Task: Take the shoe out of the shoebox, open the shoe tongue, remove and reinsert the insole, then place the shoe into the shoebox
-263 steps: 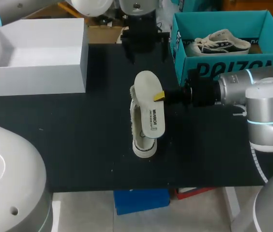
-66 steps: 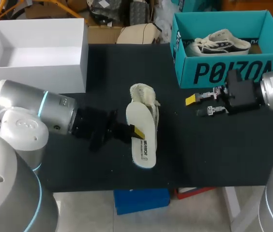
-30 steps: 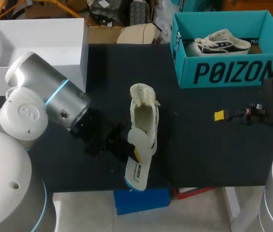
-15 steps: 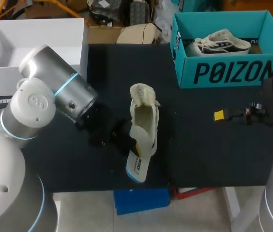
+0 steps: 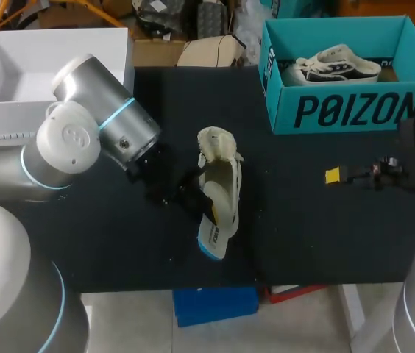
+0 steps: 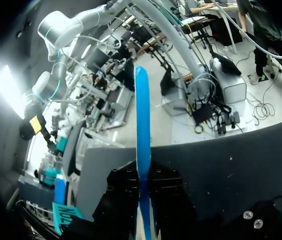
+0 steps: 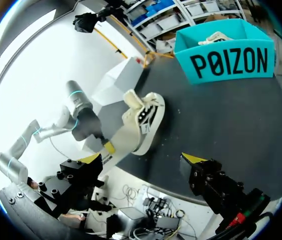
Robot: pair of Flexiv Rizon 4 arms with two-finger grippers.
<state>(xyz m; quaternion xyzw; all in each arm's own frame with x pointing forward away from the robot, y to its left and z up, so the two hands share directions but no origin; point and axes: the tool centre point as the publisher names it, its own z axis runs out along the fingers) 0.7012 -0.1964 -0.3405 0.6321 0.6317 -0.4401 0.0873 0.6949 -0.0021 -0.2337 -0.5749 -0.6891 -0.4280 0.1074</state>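
Currently my left claw (image 5: pixel 196 207) pinches the thin white, blue-backed foam insole (image 5: pixel 213 239), which sticks out of the near end of the cream canvas shoe (image 5: pixel 218 158) on the middle of the black counter (image 5: pixel 303 235). I judge the insole light and floppy, best held by its edge. My right claw (image 5: pixel 332 176) hangs open, off to the right.

A table (image 5: pixel 318 243) with a flat black top fills the middle of the frame in the head view. Its front edge runs straight along the lower part of the frame. The top is dark and dull, and soft light falls evenly on it.
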